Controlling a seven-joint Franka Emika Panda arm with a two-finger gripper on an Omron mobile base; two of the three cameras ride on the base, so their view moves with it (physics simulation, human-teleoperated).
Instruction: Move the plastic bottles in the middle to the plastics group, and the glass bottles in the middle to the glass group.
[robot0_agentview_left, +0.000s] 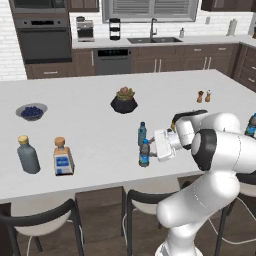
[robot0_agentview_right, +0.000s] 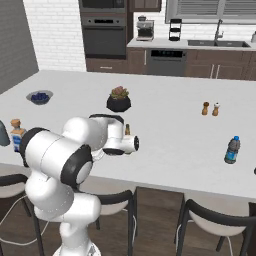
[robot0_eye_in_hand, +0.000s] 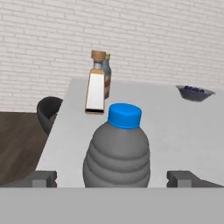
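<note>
Gripper (robot0_eye_in_hand: 112, 179) level at centre frame, jaws apart either side of the near plastic bottle (robot0_agentview_left: 144, 153), not clamped yet. It's lined up for a side grab; plastics group (robot0_agentview_right: 232, 149) far right.

No writing could be read anywhere. The blue label on the squarish clear bottle (robot0_agentview_left: 63, 159) at the near left was too small to make out, and the water bottle (robot0_eye_in_hand: 117, 154) showed no lettering.

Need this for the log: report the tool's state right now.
Tool: open, fingers either side of the nearer middle water bottle, not closed on it.
</note>
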